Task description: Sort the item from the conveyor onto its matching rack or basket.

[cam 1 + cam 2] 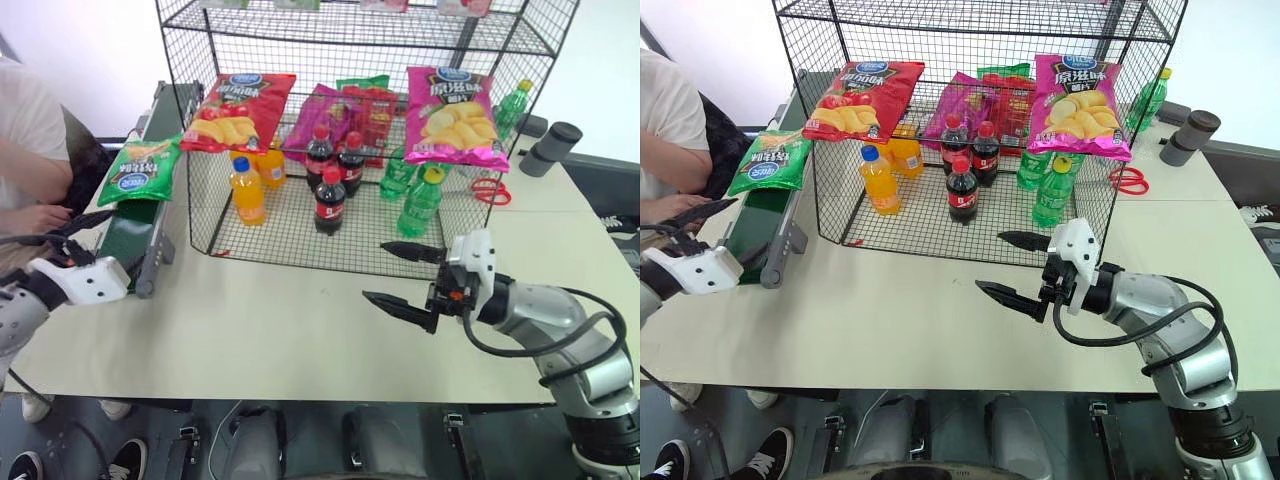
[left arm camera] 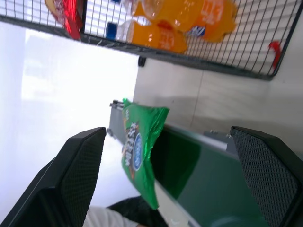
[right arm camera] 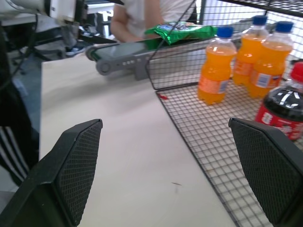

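green bag [image 1: 140, 170]: glossy, crinkled foil with a blue oval logo, lying on the far part of the conveyor, beside the rack's left wall.
conveyor [image 1: 130, 235]: long narrow dark green belt, smooth, between grey metal rails.
rack [image 1: 300, 235]: black wire grid cage; red and pink crisp bags hang on its front, bottles stand inside.
table [image 1: 260, 330]: flat, pale, matte.
left gripper [image 1: 62, 238]: black textured fingers spread wide, holding nothing, near the belt's near end.
right gripper [image 1: 405, 280]: fingers wide apart, empty, above the table before the rack.

Right hand [image 3: 173, 172] spread wide over table [image 3: 118, 142], 3 orange bottles [image 3: 215, 66] in rack [image 3: 199, 123], green bag [image 3: 182, 32] on conveyor [image 3: 123, 52]
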`<control>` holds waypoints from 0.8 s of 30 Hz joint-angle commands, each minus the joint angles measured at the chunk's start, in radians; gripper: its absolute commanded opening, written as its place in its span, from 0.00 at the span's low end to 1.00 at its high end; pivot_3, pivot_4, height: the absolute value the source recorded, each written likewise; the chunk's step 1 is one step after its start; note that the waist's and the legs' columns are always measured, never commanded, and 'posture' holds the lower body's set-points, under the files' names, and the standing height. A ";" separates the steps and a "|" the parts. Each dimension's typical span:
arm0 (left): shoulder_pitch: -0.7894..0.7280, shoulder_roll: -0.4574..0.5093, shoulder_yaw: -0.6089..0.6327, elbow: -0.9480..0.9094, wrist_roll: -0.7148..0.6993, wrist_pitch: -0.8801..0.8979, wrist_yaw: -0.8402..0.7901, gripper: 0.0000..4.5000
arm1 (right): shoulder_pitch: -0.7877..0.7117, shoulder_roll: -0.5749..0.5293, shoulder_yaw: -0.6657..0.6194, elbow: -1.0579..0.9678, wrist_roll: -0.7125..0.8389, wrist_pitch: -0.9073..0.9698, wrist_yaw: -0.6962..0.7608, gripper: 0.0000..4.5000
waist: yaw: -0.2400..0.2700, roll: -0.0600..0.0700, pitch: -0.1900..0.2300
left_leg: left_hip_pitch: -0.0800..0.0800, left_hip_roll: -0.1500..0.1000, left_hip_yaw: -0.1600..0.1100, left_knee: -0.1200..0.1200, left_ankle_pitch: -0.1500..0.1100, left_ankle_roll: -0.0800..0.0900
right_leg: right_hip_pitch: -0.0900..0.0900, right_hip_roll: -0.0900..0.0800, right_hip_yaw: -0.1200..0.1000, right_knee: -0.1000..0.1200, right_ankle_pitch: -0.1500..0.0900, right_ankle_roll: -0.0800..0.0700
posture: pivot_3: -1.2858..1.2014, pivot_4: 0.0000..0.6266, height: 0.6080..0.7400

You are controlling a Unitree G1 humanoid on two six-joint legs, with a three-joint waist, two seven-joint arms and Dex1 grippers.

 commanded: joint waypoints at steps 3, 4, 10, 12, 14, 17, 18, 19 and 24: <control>0.025 0.062 0.017 0.041 0.050 0.018 0.101 1.00 | -0.041 0.009 0.084 -0.012 0.019 0.021 0.063 0.99 | -0.002 0.000 0.000 | 0.000 0.001 0.000 0.000 0.000 0.000 | -0.001 0.000 0.000 0.000 0.000 0.000 | 0.52 0.24 1.00; 0.024 0.076 0.013 0.056 0.061 0.021 0.117 1.00 | -0.040 0.005 0.094 -0.005 0.004 0.010 0.075 0.99 | -0.001 0.000 0.000 | 0.000 0.001 0.000 -0.001 0.000 0.000 | -0.001 0.000 0.000 0.001 0.000 0.000 | 0.52 0.24 1.00; 0.021 0.112 -0.019 0.086 0.073 0.030 0.160 1.00 | -0.021 0.002 0.085 0.033 -0.026 -0.016 0.090 0.99 | 0.003 -0.001 0.000 | 0.000 0.000 0.001 0.000 0.000 0.000 | -0.001 0.000 0.000 0.001 0.000 0.000 | 0.52 0.24 1.00; 0.020 0.113 -0.030 0.079 0.075 0.034 0.166 1.00 | -0.011 0.001 0.085 0.027 -0.033 -0.024 0.090 0.99 | 0.002 -0.001 0.000 | 0.000 0.000 0.001 0.000 0.000 0.000 | -0.001 0.000 0.000 0.001 0.000 0.000 | 0.52 0.24 1.00; 0.014 0.113 -0.048 0.076 0.077 0.041 0.170 1.00 | -0.004 0.002 0.083 0.018 -0.032 -0.022 0.084 0.99 | 0.002 -0.001 0.000 | 0.000 0.000 0.001 0.000 0.000 0.000 | -0.001 0.000 0.000 0.001 0.000 0.000 | 0.52 0.24 1.00; 0.001 0.114 -0.070 0.086 0.077 0.051 0.173 1.00 | 0.000 0.004 0.080 0.006 -0.032 -0.020 0.074 0.99 | 0.001 -0.001 0.000 | 0.000 0.000 0.001 0.000 0.000 0.000 | -0.001 0.000 0.000 0.001 0.000 0.000 | 0.52 0.24 1.00; -0.002 0.115 -0.077 0.091 0.079 0.054 0.173 1.00 | 0.001 0.003 0.080 0.002 -0.031 -0.018 0.072 0.99 | 0.001 -0.001 0.000 | 0.000 0.000 0.001 0.000 0.000 0.000 | -0.001 0.000 0.000 0.001 0.000 0.000 | 0.52 0.24 1.00; -0.004 0.117 -0.084 0.094 0.080 0.057 0.174 1.00 | 0.001 0.003 0.080 -0.002 -0.030 -0.016 0.069 0.99 | 0.000 -0.001 0.000 | 0.000 0.000 0.001 0.000 0.000 0.000 | -0.001 0.000 0.000 0.001 0.000 0.000 | 0.52 0.24 1.00; -0.013 0.100 -0.114 0.098 0.057 0.071 0.160 1.00 | 0.002 -0.008 0.088 -0.038 -0.002 0.023 0.072 0.99 | 0.000 -0.001 0.000 | 0.000 0.000 0.001 0.000 0.000 0.000 | -0.002 0.000 0.000 0.001 0.000 0.000 | 0.52 0.24 1.00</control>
